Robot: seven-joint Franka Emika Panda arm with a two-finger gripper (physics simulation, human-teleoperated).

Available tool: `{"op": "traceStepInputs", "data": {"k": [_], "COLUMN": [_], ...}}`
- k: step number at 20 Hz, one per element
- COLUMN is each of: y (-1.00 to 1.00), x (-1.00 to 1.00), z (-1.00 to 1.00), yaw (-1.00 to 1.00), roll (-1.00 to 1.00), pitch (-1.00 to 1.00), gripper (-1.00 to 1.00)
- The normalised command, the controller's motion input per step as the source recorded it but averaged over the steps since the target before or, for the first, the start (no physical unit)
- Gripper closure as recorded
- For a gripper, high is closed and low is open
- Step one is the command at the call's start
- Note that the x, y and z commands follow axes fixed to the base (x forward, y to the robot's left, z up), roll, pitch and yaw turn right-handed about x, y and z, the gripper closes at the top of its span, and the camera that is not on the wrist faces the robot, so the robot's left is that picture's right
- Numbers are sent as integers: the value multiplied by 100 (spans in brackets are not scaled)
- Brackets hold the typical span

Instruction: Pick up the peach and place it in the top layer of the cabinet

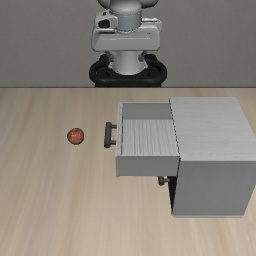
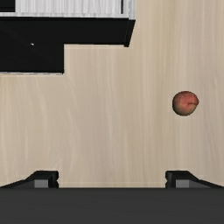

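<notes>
The peach [image 1: 74,135] sits on the worktop [image 1: 40,200], well apart from the cabinet [image 1: 210,150] and its pulled-out top drawer [image 1: 148,140]. The claw [image 2: 112,179] hangs released and empty above the worktop — an off-centre descent could nudge the round fruit into rolling away.

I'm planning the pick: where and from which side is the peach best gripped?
Across its widest middle, from straight above, probably. The peach is round and lies alone on the table, apart from the cabinet, so open fingers can straddle it.
</notes>
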Motion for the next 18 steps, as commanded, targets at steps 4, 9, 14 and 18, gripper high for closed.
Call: {"op": "traceStepInputs", "data": {"k": [4, 9, 14, 18], "y": [-100, -100, -100, 0], "x": [0, 0, 0, 100], "z": [0, 0, 0, 0], "yaw": [0, 0, 0, 0], "roll": [0, 0, 0, 0], "pitch": [0, 0, 0, 0], "gripper": [-100, -100, -100, -100]}}
